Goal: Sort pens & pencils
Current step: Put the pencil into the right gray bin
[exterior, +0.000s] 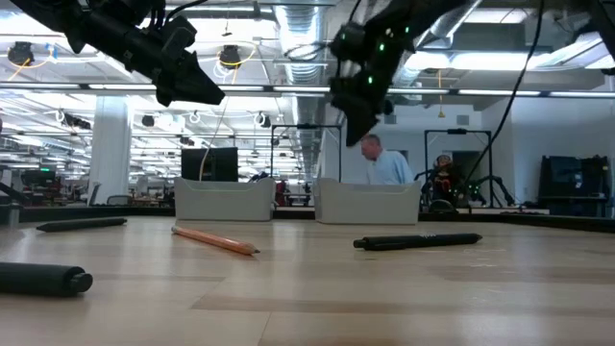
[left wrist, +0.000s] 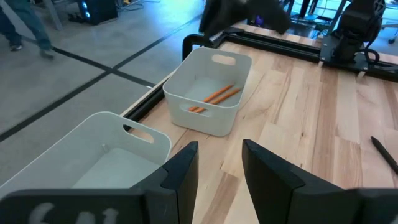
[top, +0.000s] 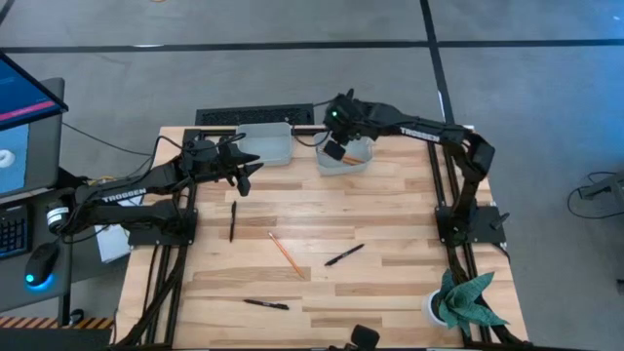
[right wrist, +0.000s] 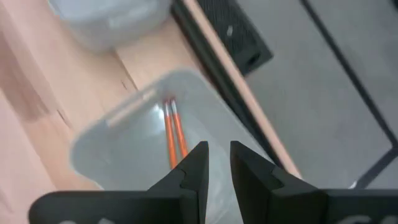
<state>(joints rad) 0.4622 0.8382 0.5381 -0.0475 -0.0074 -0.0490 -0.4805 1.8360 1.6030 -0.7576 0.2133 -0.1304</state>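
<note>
Three black pens lie flat on the wooden table (top: pixel 390 210): one at the left (top: pixel 233 219), one at mid-table (top: pixel 344 254), one near the near edge (top: pixel 265 304). An orange pencil (top: pixel 285 253) lies between them, also in the low view (exterior: pixel 216 240). Two more orange pencils (right wrist: pixel 173 134) rest on the floor of the right white bin (top: pixel 359 161). The left white bin (top: pixel 265 146) shows nothing inside. My left gripper (top: pixel 244 178) hovers open beside the left bin. My right gripper (top: pixel 336 149) hangs open above the right bin, over the pencils.
A green plant in a white pot (top: pixel 458 302) stands at the near right corner. A dark object (top: pixel 363 336) sits at the near edge. A black keyboard-like bar (top: pixel 253 117) lies beyond the far edge. People (exterior: pixel 384 163) show in the room behind.
</note>
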